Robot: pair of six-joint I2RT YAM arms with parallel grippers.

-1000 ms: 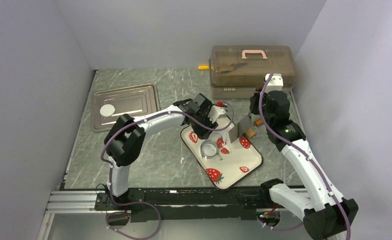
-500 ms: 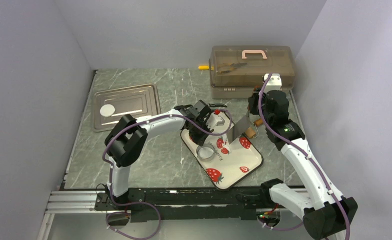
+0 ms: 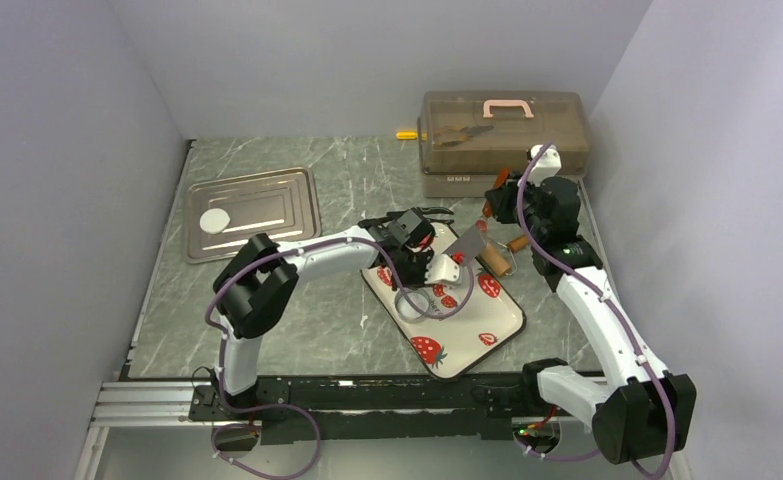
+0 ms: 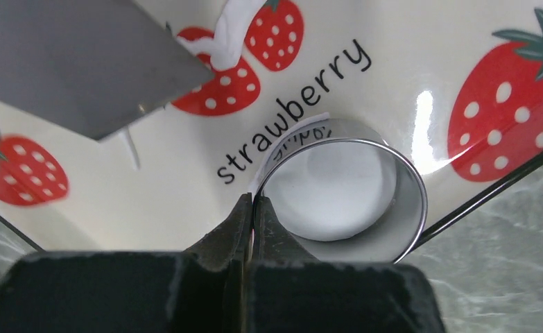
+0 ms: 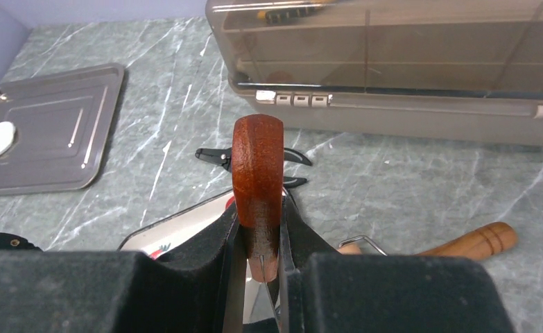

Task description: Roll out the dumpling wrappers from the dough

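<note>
Marble table (image 3: 347, 170), plate (image 4: 150, 187) lettered "strawberry", possibly dough (image 4: 338, 184)

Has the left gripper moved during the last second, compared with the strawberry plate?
Yes. The left gripper came toward the near edge of the table, a few centimetres, from just beyond the metal ring on the strawberry plate down to its rim.

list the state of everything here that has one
left gripper: shut at the rim of the ring
right gripper: shut on scraper
scraper: held, blade over plate
ring: upright on plate, dough disc inside
box: lid closed
rolling pin: lying on table
tray: holds one wrapper
</note>
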